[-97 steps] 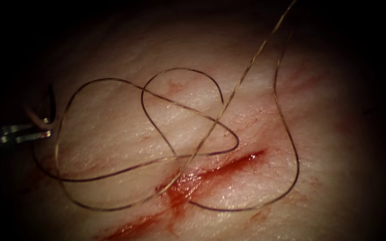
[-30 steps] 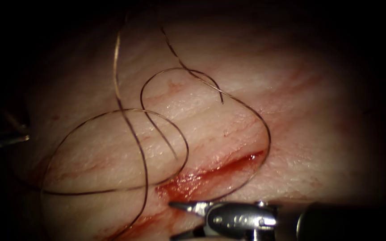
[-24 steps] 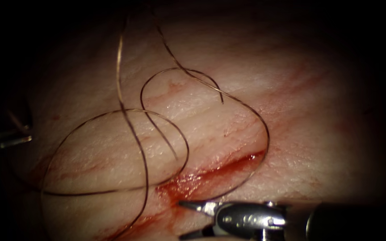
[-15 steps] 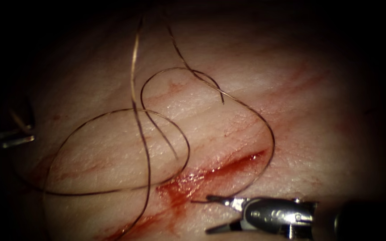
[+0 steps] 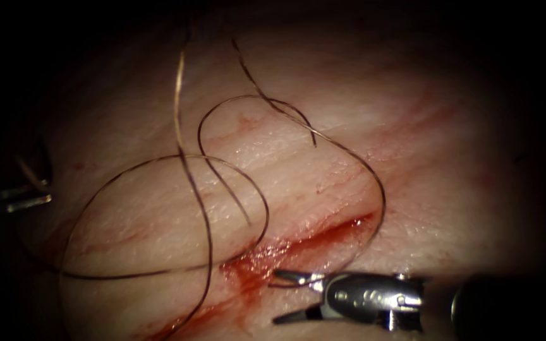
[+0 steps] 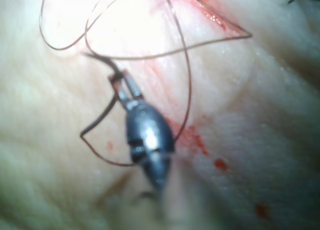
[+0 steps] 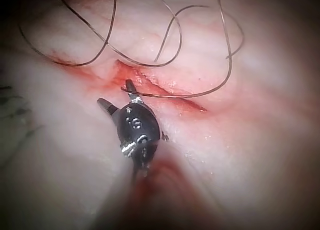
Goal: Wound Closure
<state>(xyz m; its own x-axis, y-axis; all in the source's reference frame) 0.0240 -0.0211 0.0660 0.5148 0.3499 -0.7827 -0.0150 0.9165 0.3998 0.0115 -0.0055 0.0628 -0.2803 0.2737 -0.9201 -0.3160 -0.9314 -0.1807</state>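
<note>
Thread [image 5: 205, 208] lies in loose loops on the tissue [image 5: 285, 164], mostly left of the cut [image 5: 323, 237]; one strand curves round the cut's right end and runs back along it to end just beside your right tool [image 5: 280, 298]. That tool's jaws stand apart and hold nothing; the strand lies at the upper jaw, roughly in line with the shaft, and whether it touches I cannot tell. The right wrist view shows the same: right tool [image 7: 114, 92] spread at the edge of the red fluid [image 5: 254, 265]. Your left tool [image 5: 17, 202] is well apart, far left of the cut; its jaws are closed on the needle [image 6: 100, 117], which is clear of the tissue; where along its curve I cannot tell. Your right arm is by far the nearer to that strand.
</note>
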